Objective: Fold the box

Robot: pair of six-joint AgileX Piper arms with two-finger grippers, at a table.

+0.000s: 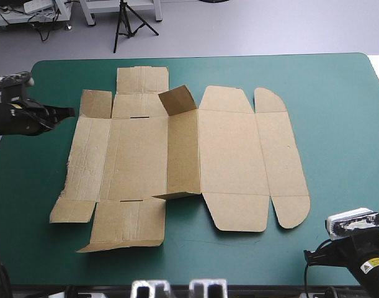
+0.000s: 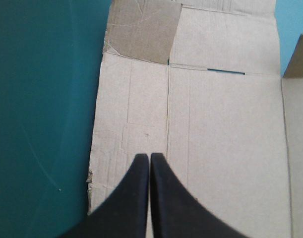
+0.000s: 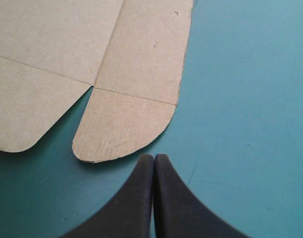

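The brown box (image 1: 226,149) lies as a flat cut sheet in the middle of the table, with one small flap (image 1: 178,99) standing up near its far side. My left gripper (image 1: 69,112) is shut and hovers at the sheet's left edge. In the left wrist view the left gripper (image 2: 150,156) points up the left panel (image 2: 215,124) toward the far-left corner flap. My right gripper (image 3: 154,156) is shut, empty, and sits just off the rounded corner flap (image 3: 121,124) at the sheet's near right. The right arm (image 1: 356,248) is at the table's near right corner.
The teal-green cover (image 1: 338,124) runs wide to the right of the sheet and in a narrower strip along the near edge. The sheet's left edge is ragged (image 2: 91,183).
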